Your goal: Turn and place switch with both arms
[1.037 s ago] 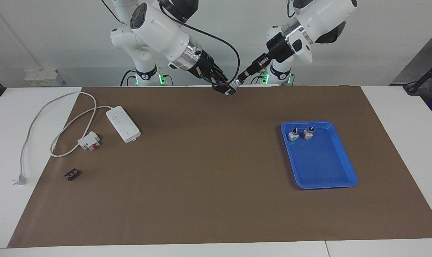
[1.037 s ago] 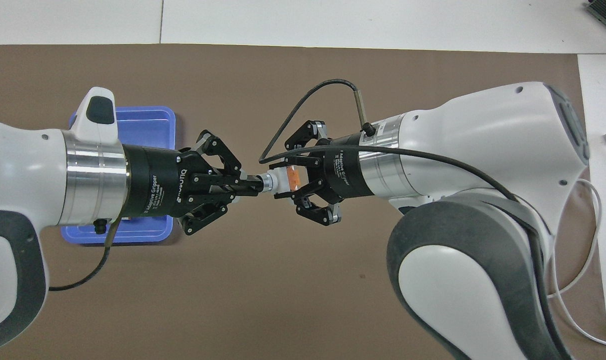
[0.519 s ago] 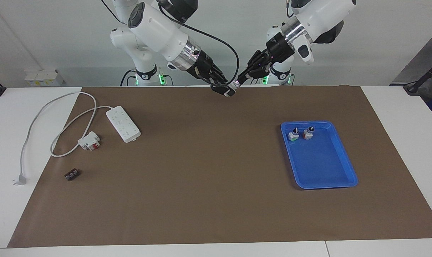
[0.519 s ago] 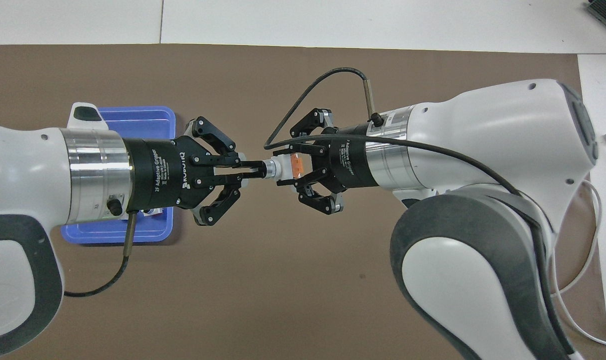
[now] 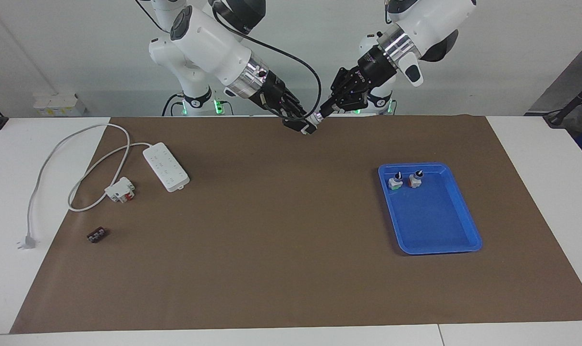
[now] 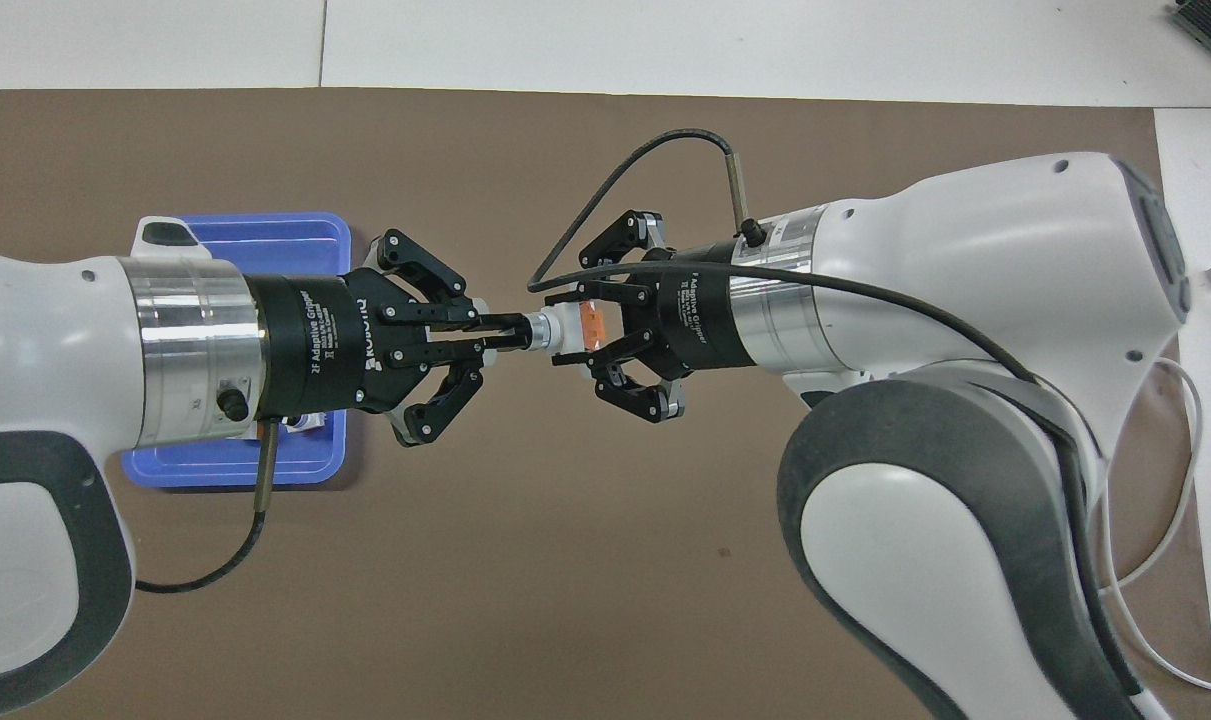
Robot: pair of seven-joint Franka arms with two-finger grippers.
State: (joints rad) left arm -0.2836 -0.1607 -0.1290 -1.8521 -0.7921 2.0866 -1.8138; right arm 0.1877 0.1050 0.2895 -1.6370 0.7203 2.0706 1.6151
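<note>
Switch held in mid-air between both grippers, above the middle of the mat.

The right gripper (image 6: 577, 340) clamps the switch (image 6: 563, 335) by its white-and-orange body; the left gripper (image 6: 505, 338) pinches its black knob. Twisting off-axis could wrench it loose and drop it. The knob's pointer is hidden by fingertips, so its setting seems unreadable; the blue tray (image 5: 456, 192) waits.

Two switches (image 5: 405, 180) stand in the tray (image 5: 444, 230); the power strip (image 5: 166, 166) lies toward the right arm's end.
</note>
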